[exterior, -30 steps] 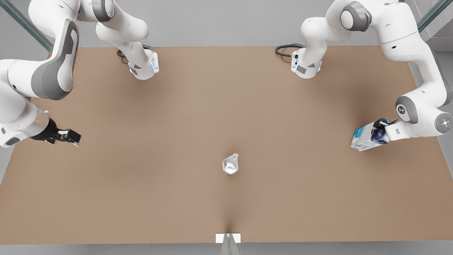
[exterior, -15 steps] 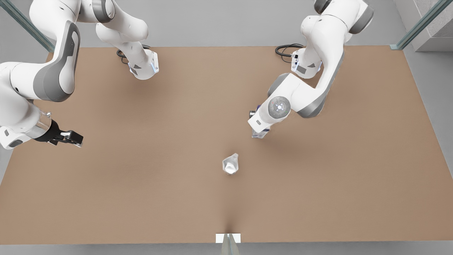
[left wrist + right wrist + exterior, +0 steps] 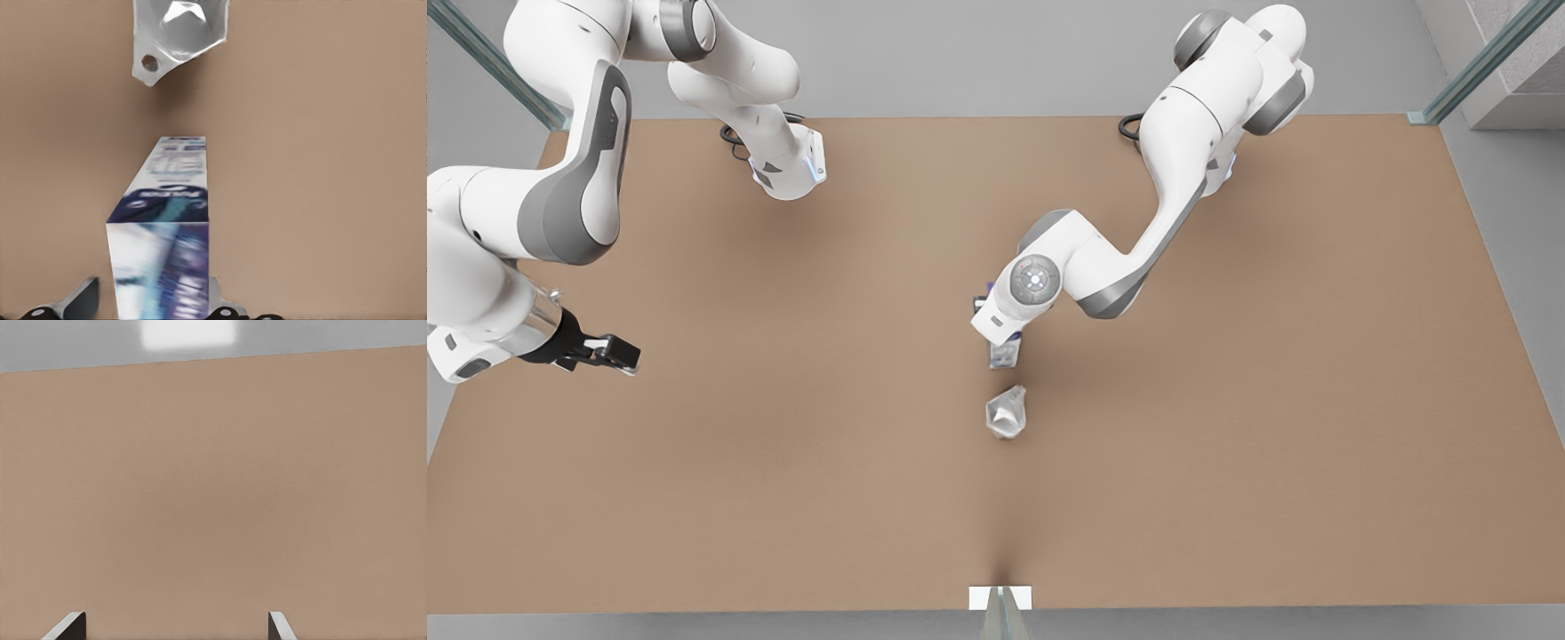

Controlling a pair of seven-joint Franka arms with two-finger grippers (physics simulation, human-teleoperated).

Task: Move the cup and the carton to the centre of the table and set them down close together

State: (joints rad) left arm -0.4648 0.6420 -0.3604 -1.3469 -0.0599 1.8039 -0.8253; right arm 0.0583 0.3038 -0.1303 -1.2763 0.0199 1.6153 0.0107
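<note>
Two items, mid-frame on plain brown tabletop (image 3: 1227, 462):

- Faceted grey-white translucent cup (image 3: 1006, 412), resting.
- White-and-blue printed carton (image 3: 1002, 354), standing between left end effector's opened fingers, just beside cup; backing fingers off could topple it.

Right end effector (image 3: 609, 352): open, waiting at frame's left.

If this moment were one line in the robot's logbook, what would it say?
left gripper: opened around carton, beside cup | right gripper: open, waiting | table: cup mid-table
</note>
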